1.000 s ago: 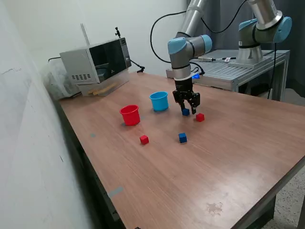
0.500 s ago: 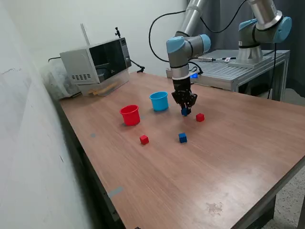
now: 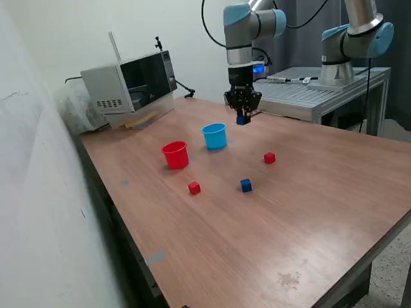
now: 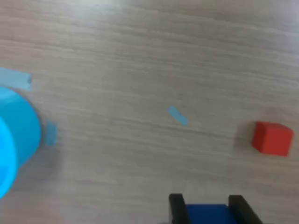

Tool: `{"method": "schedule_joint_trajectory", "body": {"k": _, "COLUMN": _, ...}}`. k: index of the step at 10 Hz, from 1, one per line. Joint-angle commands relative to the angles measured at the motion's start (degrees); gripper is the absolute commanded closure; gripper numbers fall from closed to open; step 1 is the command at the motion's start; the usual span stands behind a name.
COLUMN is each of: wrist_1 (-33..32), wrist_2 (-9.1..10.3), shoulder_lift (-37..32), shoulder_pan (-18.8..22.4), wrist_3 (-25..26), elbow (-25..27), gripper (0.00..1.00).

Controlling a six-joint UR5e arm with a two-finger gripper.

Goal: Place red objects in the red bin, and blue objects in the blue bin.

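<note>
My gripper (image 3: pixel 242 118) is shut on a dark blue cube (image 3: pixel 242 119) and holds it well above the table, near the light blue bin (image 3: pixel 214 136) on the exterior view's right. In the wrist view the held cube (image 4: pixel 208 214) sits between the two fingertips (image 4: pixel 176 206), with the blue bin (image 4: pixel 13 136) and a red cube (image 4: pixel 272 138) on the table below. The red bin (image 3: pixel 175 154) stands to the exterior view's left of the blue bin. A second blue cube (image 3: pixel 246 185) and two red cubes (image 3: pixel 269 157) (image 3: pixel 194 187) lie on the table.
A microwave (image 3: pixel 130 81) stands at the table's back corner. My own arm (image 3: pixel 350 45) stands on a metal bench (image 3: pixel 321 96) behind the table. Small bits of blue tape (image 4: pixel 177 115) are stuck on the wood.
My gripper closed on the dark blue cube beside the red cube, then lifted it up and toward the blue bin.
</note>
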Motion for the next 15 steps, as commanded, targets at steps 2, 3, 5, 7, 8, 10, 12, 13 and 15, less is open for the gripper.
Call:
{"method": "schedule_joint_trajectory", "body": {"k": 2, "wrist_1": 4.5, "wrist_2": -0.17, "shoulder_lift": -6.1, "shoulder_pan": -0.5, "wrist_3": 0.1, "elbow": 0.3, "gripper": 1.00}}
{"method": "schedule_joint_trajectory", "body": {"k": 3, "wrist_1": 4.5, "wrist_2": -0.17, "shoulder_lift": -6.0, "shoulder_pan": -0.9, "wrist_3": 0.1, "elbow": 0.1, "gripper": 1.00}}
{"method": "schedule_joint_trajectory", "body": {"k": 5, "wrist_1": 4.5, "wrist_2": -0.08, "shoulder_lift": -5.3, "shoulder_pan": -6.0, "wrist_3": 0.1, "elbow": -0.1, "gripper": 1.00}}
{"method": "schedule_joint_trajectory", "body": {"k": 7, "wrist_1": 4.3, "wrist_2": -0.08, "shoulder_lift": -1.5, "shoulder_pan": -10.9, "wrist_3": 0.0, "elbow": -0.6, "gripper": 1.00}}
{"method": "schedule_joint_trajectory", "body": {"k": 8, "wrist_1": 4.1, "wrist_2": -0.08, "shoulder_lift": 0.4, "shoulder_pan": -12.4, "wrist_3": 0.0, "elbow": -0.7, "gripper": 1.00}}
{"method": "schedule_joint_trajectory", "body": {"k": 10, "wrist_1": 3.9, "wrist_2": -0.08, "shoulder_lift": 2.9, "shoulder_pan": -14.3, "wrist_3": 0.0, "elbow": -1.4, "gripper": 1.00}}
{"method": "schedule_joint_trajectory", "body": {"k": 12, "wrist_1": 3.9, "wrist_2": 0.00, "shoulder_lift": 3.2, "shoulder_pan": -14.6, "wrist_3": 0.0, "elbow": -1.6, "gripper": 1.00}}
{"method": "schedule_joint_trajectory", "body": {"k": 13, "wrist_1": 3.7, "wrist_2": 0.09, "shoulder_lift": 3.1, "shoulder_pan": -14.5, "wrist_3": 0.0, "elbow": -1.6, "gripper": 0.00}}
{"method": "schedule_joint_trajectory", "body": {"k": 15, "wrist_1": 3.4, "wrist_2": 0.09, "shoulder_lift": 3.0, "shoulder_pan": -14.4, "wrist_3": 0.0, "elbow": -1.6, "gripper": 0.00}}
